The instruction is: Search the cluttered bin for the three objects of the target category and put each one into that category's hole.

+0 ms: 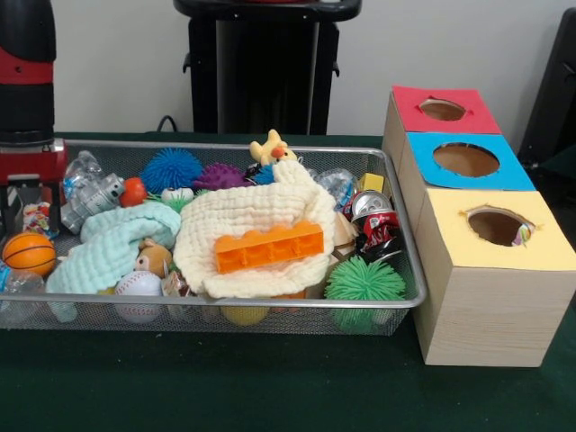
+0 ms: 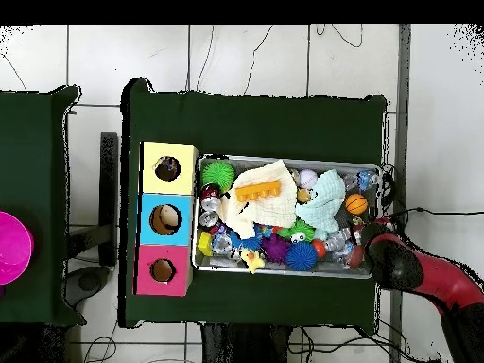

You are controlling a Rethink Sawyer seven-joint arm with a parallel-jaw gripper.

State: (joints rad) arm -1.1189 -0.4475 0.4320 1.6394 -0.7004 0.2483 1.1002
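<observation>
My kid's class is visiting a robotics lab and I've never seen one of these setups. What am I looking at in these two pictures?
It is one scene shot twice: once from across the table, once from straight above. The red and black shape is a robot arm, reaching over one end of a wire mesh bin. Its gripping end is mostly hidden, so I cannot tell whether it holds anything. The bin is packed with clutter: an orange toy brick lying on a cream cloth, a pale green cloth, spiky rubber balls such as the green one, a small basketball, a baseball, a crushed can and a yellow duck. Beside the bin stands a wooden box with red, blue and yellow holes for sorting.
</observation>
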